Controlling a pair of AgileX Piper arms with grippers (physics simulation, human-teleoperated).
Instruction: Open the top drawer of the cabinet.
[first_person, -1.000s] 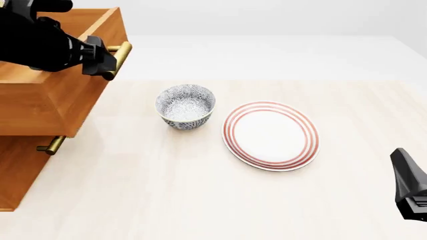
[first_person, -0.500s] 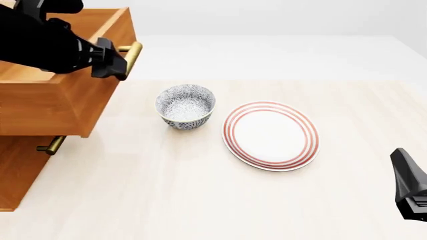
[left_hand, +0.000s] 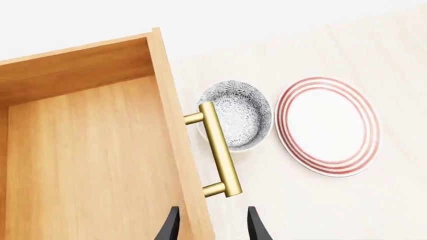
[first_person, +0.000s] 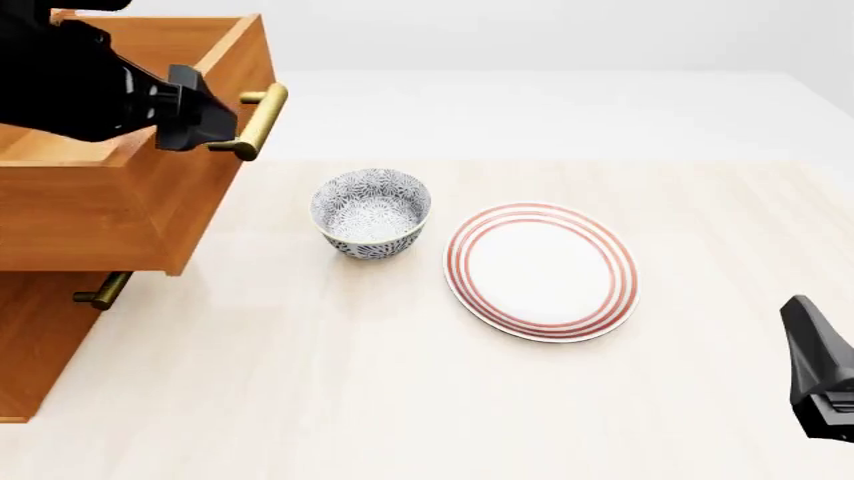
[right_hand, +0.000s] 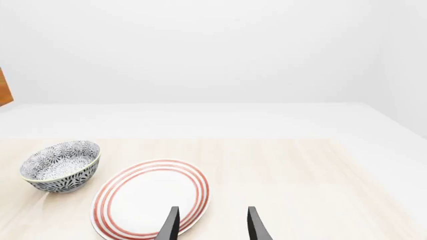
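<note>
Orange-brown wooden top drawer, brass bar handle: pulled well out of the tall wooden cabinet at table's left. Your left gripper fingers spread, straddling the drawer front beside the handle, gripping nothing. Right gripper parted, empty

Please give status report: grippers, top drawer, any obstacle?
Left gripper open, off the handle. Right gripper open, idle. Top drawer pulled out. Nothing blocking.
</note>
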